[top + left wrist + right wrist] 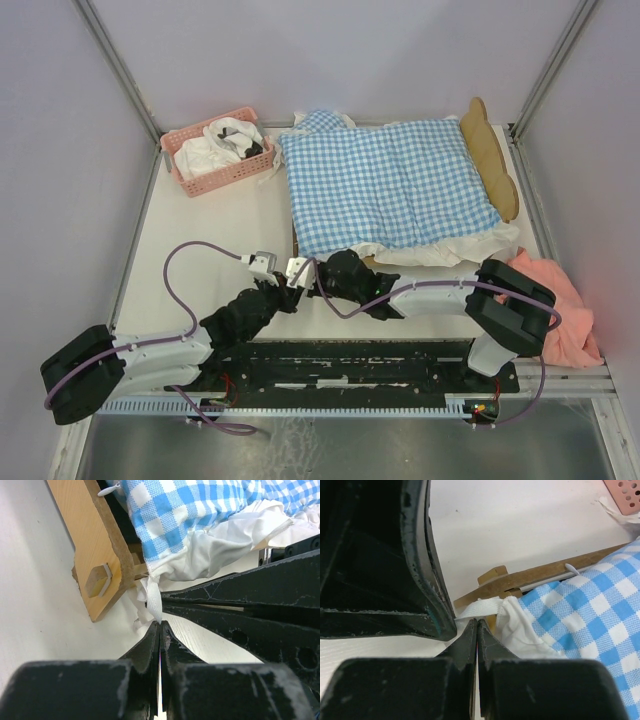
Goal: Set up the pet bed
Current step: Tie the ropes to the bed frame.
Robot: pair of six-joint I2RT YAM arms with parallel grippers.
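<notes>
Pinching fully shut, the left gripper [160, 626] has its jaws pressed together on the end of a white fabric tie strap [154, 599], caught at their tips. The right gripper [477, 623] is closed just as tight, its tips touching the same strap; whether it grips it I cannot tell. Its black fingers [250, 587] cross just right of the left gripper. Just beyond the strap, ahead of both grippers, lies the near corner of the small light-wood pet bed [95, 540], one rail running away from them. Blue-and-white gingham ruffled bedding [175, 510] covers it, its white frill spilling toward the grippers. Well beyond, ahead and left, stands a pink plastic basket [225, 178].
</notes>
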